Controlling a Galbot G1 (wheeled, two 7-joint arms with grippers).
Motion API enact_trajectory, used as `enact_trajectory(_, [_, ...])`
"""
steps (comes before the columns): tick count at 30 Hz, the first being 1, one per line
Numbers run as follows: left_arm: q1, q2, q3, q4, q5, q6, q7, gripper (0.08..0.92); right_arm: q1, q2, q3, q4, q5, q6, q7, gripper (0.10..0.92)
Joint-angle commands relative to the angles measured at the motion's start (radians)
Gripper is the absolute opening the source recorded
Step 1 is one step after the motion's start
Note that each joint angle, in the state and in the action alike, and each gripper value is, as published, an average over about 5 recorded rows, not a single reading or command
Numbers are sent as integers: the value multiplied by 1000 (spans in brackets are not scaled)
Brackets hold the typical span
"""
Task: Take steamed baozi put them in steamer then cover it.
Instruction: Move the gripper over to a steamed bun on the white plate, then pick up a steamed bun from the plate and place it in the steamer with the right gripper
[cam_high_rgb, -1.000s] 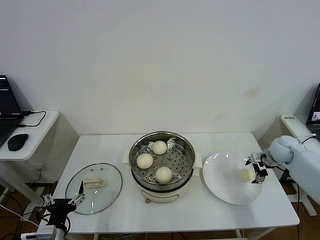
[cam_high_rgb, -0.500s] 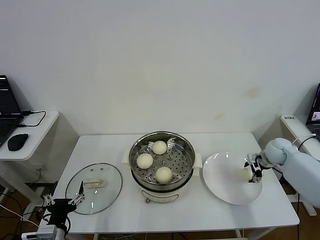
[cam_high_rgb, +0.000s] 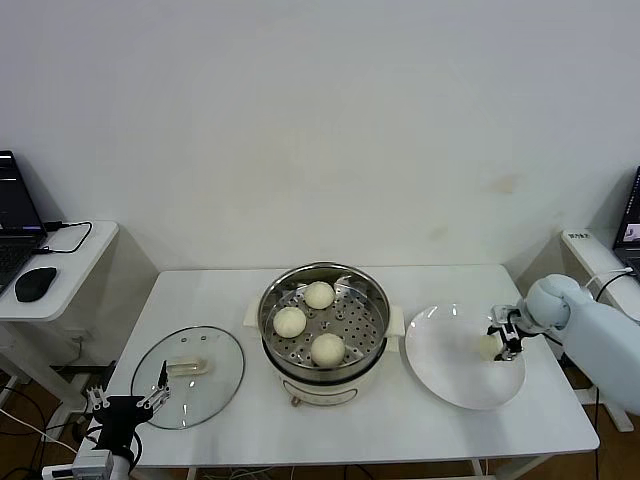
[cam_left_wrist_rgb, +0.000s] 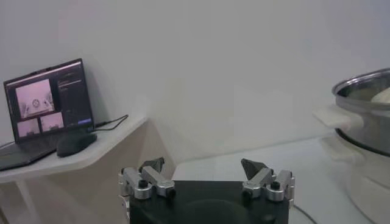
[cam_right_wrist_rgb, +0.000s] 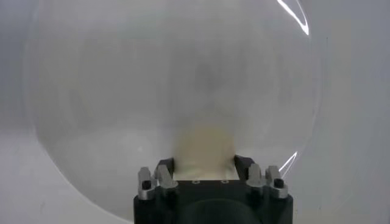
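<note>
Three baozi (cam_high_rgb: 319, 295) (cam_high_rgb: 289, 321) (cam_high_rgb: 327, 349) lie in the steel steamer (cam_high_rgb: 372, 300) on its cream cooker base at the table's middle. A fourth baozi (cam_high_rgb: 488, 347) rests on the white plate (cam_high_rgb: 450, 375) at the right. My right gripper (cam_high_rgb: 503, 337) is low over the plate, its fingers against both sides of this baozi (cam_right_wrist_rgb: 204, 145), as the right wrist view (cam_right_wrist_rgb: 204, 163) shows. The glass cover (cam_high_rgb: 215, 375) with its cream handle lies flat at the table's left. My left gripper (cam_high_rgb: 125, 402) hangs open and empty above the table's front left corner.
A side desk at the far left holds a laptop (cam_left_wrist_rgb: 52, 100) and a black mouse (cam_high_rgb: 35, 284). The steamer's rim and handle show in the left wrist view (cam_left_wrist_rgb: 365, 91). Another laptop (cam_high_rgb: 630, 222) stands at the far right.
My right gripper has moved in from the plate's right edge and a little farther back, and its fingers now flank the baozi. The left arm has not moved.
</note>
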Motion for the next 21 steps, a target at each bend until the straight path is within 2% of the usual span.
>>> enact_trajectory(1, [-2, 1, 2, -1, 1, 1, 0, 823, 119, -84, -106, 112, 99, -46, -19, 603])
enact_trajectory(11, [-9, 5, 7, -5, 0, 1, 0, 823, 492, -160, -367, 310, 325, -174, -38, 606])
enact_trajectory(21, [-22, 2, 20, -22, 0, 5, -1, 823, 849, 7, -636, 485, 648, -391, 81, 619])
